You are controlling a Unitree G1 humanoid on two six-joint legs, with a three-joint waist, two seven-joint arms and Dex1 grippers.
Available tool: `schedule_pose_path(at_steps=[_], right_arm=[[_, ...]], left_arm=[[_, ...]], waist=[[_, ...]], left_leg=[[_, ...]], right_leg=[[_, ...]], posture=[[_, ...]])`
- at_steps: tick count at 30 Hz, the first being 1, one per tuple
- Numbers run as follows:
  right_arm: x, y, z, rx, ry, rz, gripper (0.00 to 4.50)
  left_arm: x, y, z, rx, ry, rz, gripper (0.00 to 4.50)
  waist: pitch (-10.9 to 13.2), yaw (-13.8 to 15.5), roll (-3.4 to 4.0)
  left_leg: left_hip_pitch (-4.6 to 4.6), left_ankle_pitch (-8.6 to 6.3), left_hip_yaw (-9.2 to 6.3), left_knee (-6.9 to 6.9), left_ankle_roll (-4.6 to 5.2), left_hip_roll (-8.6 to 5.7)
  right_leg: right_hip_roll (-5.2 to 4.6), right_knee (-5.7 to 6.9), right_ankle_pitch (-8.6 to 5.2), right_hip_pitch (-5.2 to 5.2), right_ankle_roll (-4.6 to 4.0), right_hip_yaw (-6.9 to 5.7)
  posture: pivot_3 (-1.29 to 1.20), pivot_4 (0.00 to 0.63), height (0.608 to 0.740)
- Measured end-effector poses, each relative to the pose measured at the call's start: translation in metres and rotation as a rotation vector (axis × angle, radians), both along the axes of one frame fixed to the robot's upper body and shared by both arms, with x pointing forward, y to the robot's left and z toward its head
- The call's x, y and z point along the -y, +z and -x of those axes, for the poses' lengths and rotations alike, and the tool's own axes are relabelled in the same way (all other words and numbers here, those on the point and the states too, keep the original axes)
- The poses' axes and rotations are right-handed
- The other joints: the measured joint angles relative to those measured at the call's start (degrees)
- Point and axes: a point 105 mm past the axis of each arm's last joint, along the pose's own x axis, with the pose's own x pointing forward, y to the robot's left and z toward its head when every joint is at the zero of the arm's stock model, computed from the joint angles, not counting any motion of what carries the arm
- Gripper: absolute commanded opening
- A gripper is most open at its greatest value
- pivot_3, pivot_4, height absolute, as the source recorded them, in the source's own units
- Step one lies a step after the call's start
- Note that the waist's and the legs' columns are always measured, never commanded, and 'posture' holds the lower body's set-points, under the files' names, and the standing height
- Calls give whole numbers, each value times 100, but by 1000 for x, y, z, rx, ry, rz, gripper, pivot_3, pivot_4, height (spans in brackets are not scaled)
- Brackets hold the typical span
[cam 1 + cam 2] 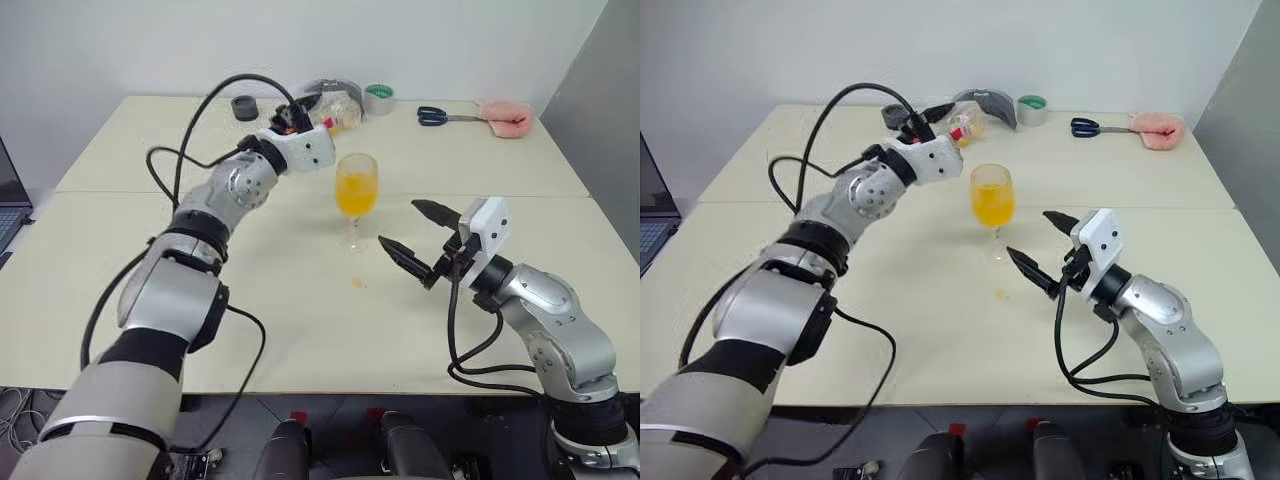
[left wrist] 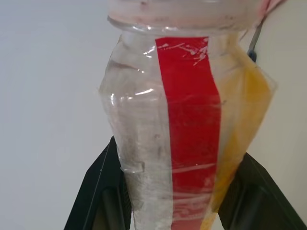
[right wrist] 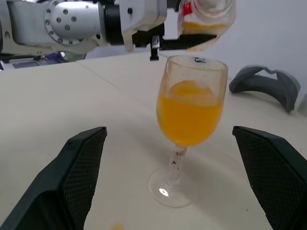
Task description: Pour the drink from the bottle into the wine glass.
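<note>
Right gripper (image 1: 420, 240) nearest, fingers spread wide and empty, pointing at the wine glass (image 1: 357, 195) from about 4 o'clock, just beside it, not touching. Small orange drip (image 1: 357, 282) on the table (image 1: 300, 330) at 6 o'clock of the glass foot. Wine glass upright mid-table, bowl over half full of the drink (image 3: 189, 117). Left gripper (image 1: 940, 118) at 10–11 o'clock of the glass, up off the table, fingers (image 2: 98, 191) clamped on the bottle (image 2: 182, 129). Bottle tilted, held above and just behind the glass rim, red label stripe showing, a little orange liquid left along one side. Farther back: dark ring (image 1: 244, 107) at 11 o'clock, grey curved piece (image 1: 990, 103) and tape roll (image 1: 378, 99) at 12, scissors (image 1: 445, 116) and pink object (image 1: 505, 117) at 1 o'clock.
</note>
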Motion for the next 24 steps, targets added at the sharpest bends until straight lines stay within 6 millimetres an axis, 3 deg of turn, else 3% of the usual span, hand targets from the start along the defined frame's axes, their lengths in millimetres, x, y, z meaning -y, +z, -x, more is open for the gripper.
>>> schedule_pose_path(at_steps=[6, 11, 14, 16, 24], right_arm=[[-8, 1, 2, -7, 8, -3, 4500], [-21, 7, 12, -23, 110, 19, 4500], [-33, 11, 19, -23, 185, 56, 4500], [-38, 10, 21, -27, 217, 80, 4500], [-50, -1, 15, -84, 268, 139, 4500]], left_arm=[[-33, 4, -7, -187, 10, 383, 1796], [-74, -35, -7, -412, 65, 590, 1796], [-109, -63, 0, -527, 143, 685, 1796], [-122, -74, 5, -566, 179, 717, 1796], [-144, -101, 25, -625, 241, 790, 1796]], waist=[[-1, -91, 2], [-1, -175, 2], [-1, -248, 2], [-1, -255, 1], [-4, -203, -2]], left_leg=[[-7, -2, 0, 29, 2, 0], [-6, -2, -3, 31, 3, 4], [-5, -7, -14, 31, 12, 6], [-7, -7, -18, 34, 11, 4], [-6, -6, -16, 36, 10, 2]], right_leg=[[0, 26, 0, -7, 0, 2], [2, 31, 0, -7, -1, 1], [5, 34, 0, -7, -1, -4], [4, 34, 0, -6, -1, -6], [-4, 30, 0, -3, -1, -2]], posture=[[0, 150, 740], [0, 150, 740], [0, 150, 740], [0, 150, 740], [0, 150, 740]])
